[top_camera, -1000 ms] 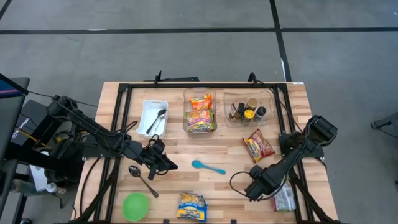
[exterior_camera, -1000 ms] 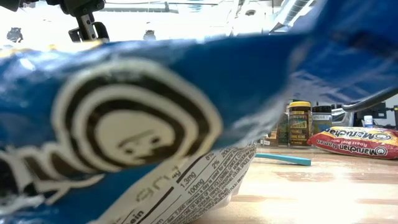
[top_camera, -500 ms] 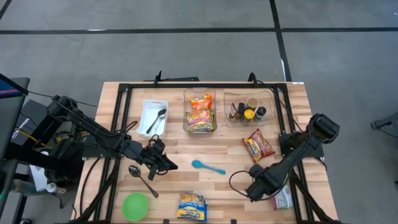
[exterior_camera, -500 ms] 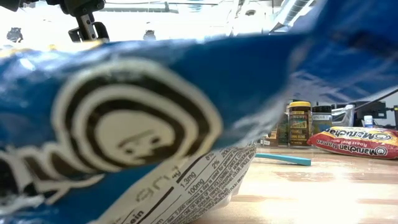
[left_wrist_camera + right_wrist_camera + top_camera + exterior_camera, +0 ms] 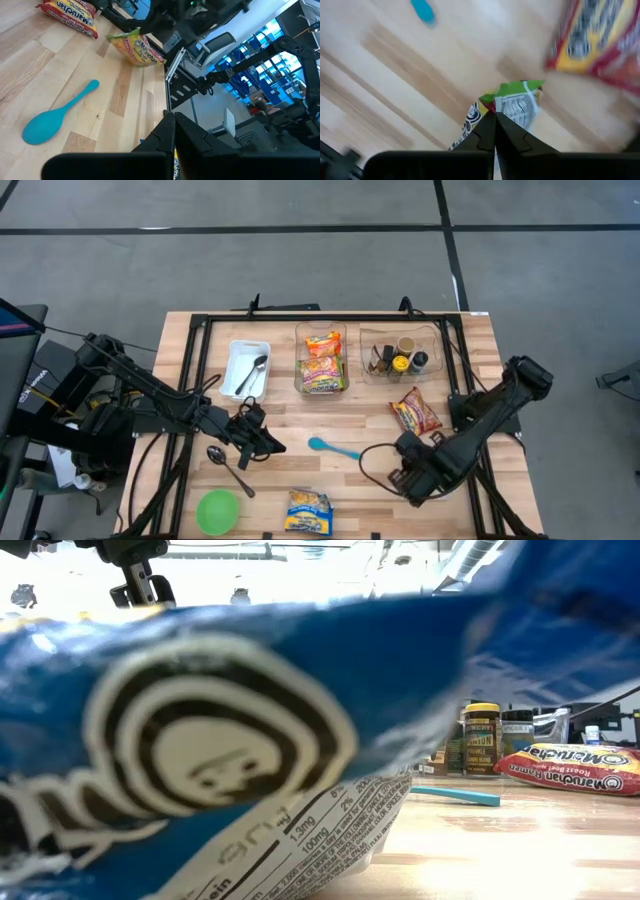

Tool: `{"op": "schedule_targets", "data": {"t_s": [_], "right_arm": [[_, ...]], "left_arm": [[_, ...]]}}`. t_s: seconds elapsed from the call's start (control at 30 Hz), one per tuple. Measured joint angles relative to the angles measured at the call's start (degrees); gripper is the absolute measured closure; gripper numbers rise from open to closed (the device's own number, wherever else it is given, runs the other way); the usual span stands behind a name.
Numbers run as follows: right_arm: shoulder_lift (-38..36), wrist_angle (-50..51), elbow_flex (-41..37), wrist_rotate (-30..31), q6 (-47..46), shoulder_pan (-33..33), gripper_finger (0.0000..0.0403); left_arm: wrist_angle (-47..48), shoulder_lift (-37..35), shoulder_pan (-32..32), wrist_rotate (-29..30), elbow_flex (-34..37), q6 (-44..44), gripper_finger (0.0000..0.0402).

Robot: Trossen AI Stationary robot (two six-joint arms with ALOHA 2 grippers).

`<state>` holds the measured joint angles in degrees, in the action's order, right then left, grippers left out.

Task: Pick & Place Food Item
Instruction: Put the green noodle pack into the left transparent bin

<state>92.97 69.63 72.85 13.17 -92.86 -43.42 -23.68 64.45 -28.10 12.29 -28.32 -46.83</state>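
Note:
My right gripper (image 5: 410, 476) hangs over the table's near right part, pointing down and shut on a green-and-yellow food packet (image 5: 512, 105). The left wrist view also shows this packet (image 5: 135, 47), below the right arm. In the high view the arm hides it. My left gripper (image 5: 275, 447) is shut and holds nothing, at the left of the table's middle. A red noodle packet (image 5: 415, 412) lies flat right of centre. A blue-and-yellow packet (image 5: 308, 512) lies at the near edge. My right gripper pinches the packet between its two fingers at one edge (image 5: 492, 109), next to the green strip. The fingers come from above, pointing steeply down. The packet hangs tilted below them, clear of the table.
A turquoise spoon (image 5: 333, 447) lies mid-table, and a metal spoon (image 5: 230, 468) and green bowl (image 5: 217, 511) at the near left. At the far side stand a white tray (image 5: 246, 368), a clear bin of packets (image 5: 321, 360) and a clear bin of jars (image 5: 400, 356). The blue packet (image 5: 200, 740) blocks most of the low view.
My right gripper has risen, tipped from a slant to pointing steeply down, and shifted a little toward the table's left. The green-and-yellow packet, which lay on the table near the right front corner, has left that spot and is lifted clear.

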Motion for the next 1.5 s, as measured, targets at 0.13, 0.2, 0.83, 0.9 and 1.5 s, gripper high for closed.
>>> {"op": "schedule_targets", "data": {"t_s": [0.13, 0.2, 0.83, 0.9, 1.5], "right_arm": [[-0.1, -0.1, 3.1, 8.1, 0.0, 0.0, 0.0403], [-0.1, -0.5, 4.4, 11.9, -0.1, 0.0, 0.0403], [0.0, -10.9, 7.2, 39.2, 1.8, 0.3, 0.0403], [0.0, -11.7, 7.2, 40.1, 1.8, 0.8, 0.0403], [0.0, -23.1, 7.2, 40.9, 17.4, 13.0, 0.0403]], "left_arm": [[0.0, 0.0, 0.0, 0.1, 0.0, 0.0, 0.0402], [0.0, 0.0, 0.0, 0.2, 0.0, 0.0, 0.0402], [0.0, 0.0, 0.0, 0.2, 0.0, 0.0, 0.0402], [0.0, 0.0, 0.0, 0.2, 0.0, 0.0, 0.0402], [0.0, 0.0, 0.0, -0.1, 0.0, 0.0, 0.0402]]}}
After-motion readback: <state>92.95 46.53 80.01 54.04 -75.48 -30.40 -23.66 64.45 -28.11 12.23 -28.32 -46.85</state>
